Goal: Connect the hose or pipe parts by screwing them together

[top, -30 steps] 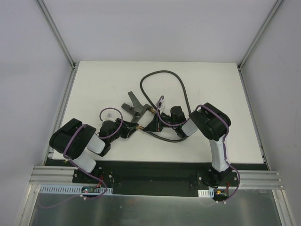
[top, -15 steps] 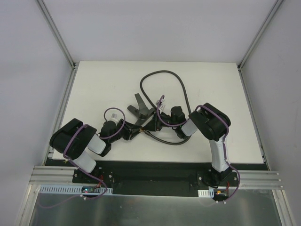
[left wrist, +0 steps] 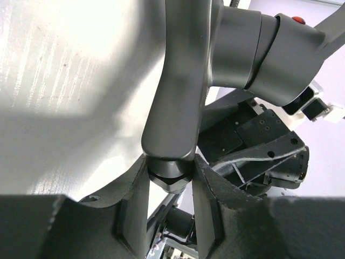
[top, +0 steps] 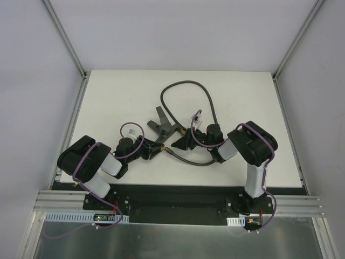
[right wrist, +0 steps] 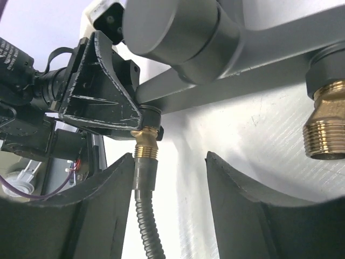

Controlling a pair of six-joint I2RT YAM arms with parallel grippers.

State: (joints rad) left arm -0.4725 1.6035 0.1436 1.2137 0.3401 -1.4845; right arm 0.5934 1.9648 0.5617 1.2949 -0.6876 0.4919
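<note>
The forked fitting (top: 161, 125) is held above the table (top: 118, 97) by the left gripper, the hose (top: 187, 82) looping behind it

Right gripper (right wrist: 170, 156) jaws stand apart around the hose (right wrist: 146, 226), its brass end meeting 1 fitting (right wrist: 178, 32) leg; the other brass tip (right wrist: 325, 127) is at right

Black-and-white arms (top: 89, 162), looping purple cables (top: 131, 124); right pincer (right wrist: 168, 156) — matte dark-grey
</note>
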